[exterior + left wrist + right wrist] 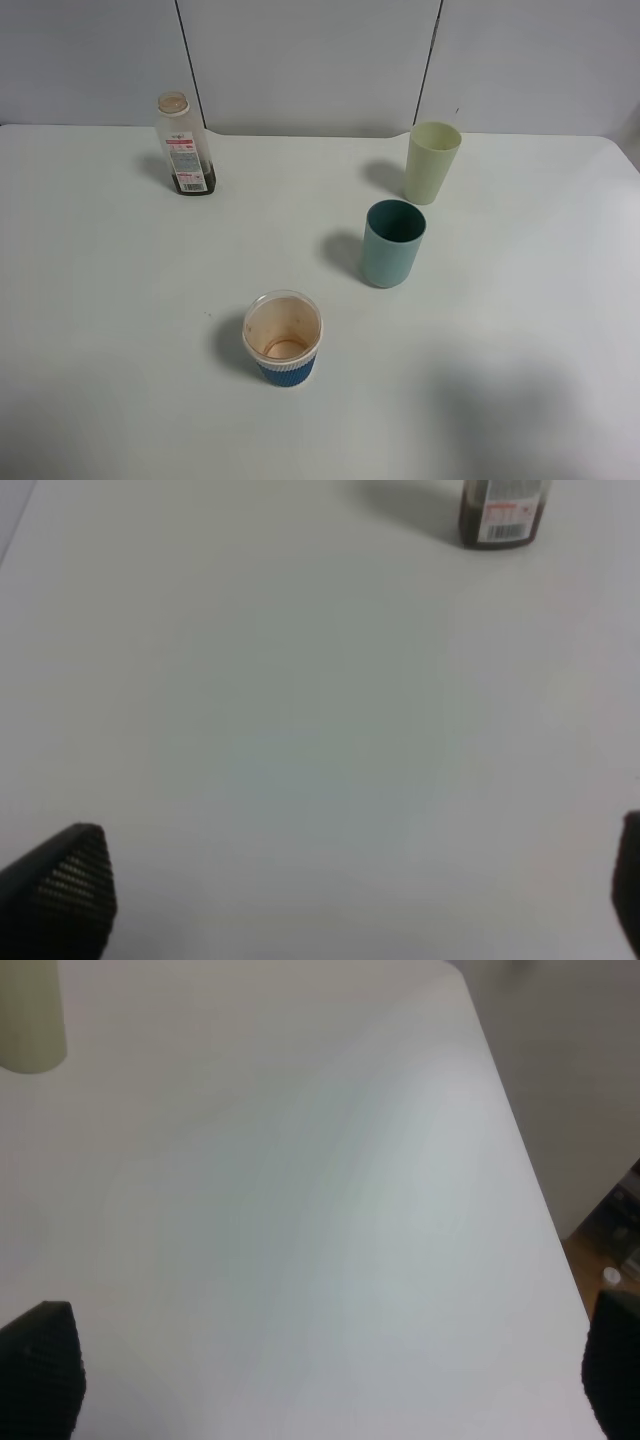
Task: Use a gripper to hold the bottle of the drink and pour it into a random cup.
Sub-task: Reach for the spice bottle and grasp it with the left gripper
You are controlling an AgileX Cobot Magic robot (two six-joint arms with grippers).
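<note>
- Exterior high view, count: one bottle point(186, 150), three cups, all upright and apart from each other.
- Bottle stands at the far left of the counter point(120, 300), near the wall point(300, 60). Red-and-white label, and the dark drink point(193, 183) fills only the bottom part. Top of the neck looks tan; cannot tell if it is capped.
- Teal cup point(392, 245) is right of centre. The pale yellow-green tumbler point(431, 163) is near it, further back.
- Blue ribbed paper cup point(284, 340) is closest to the camera, left of centre, with a brownish stain inside.
- Counter is plain matte white. Wall is light grey panels with dark vertical seams.
- Left gripper point(350, 890): two dark textured fingertips point(70, 880) are spread wide with nothing between them. It hangs over bare counter, with the bottle base well ahead of it.
- Right gripper point(328, 1365): dark fingertips point(40, 1370) are also wide apart and hold nothing. It hangs over bare counter close to the right edge, with the tumbler base well ahead of it.
</note>
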